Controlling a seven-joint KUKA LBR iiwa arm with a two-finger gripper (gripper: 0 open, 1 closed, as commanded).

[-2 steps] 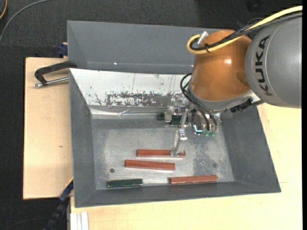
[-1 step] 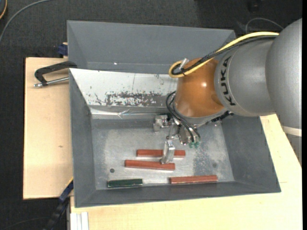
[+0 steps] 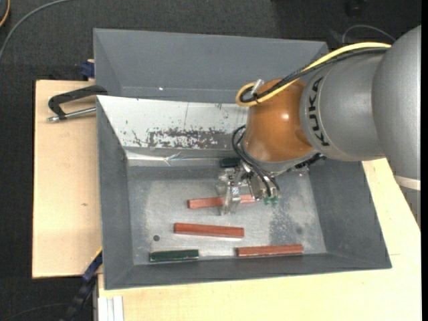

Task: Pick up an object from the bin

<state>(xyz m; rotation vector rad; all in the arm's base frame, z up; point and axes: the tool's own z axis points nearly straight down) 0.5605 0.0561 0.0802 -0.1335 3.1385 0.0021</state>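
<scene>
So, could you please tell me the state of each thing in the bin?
Top red-brown stick: flat, under the claw.
Claw: low, over that stick.
Middle red-brown stick: flat, free.
Lower right red-brown stick: flat, free.
Dark green stick: flat, free.

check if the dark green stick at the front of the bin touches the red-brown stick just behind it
Apart. The camera view shows bare grey bin floor between the dark green stick and the red-brown stick behind it.
</scene>
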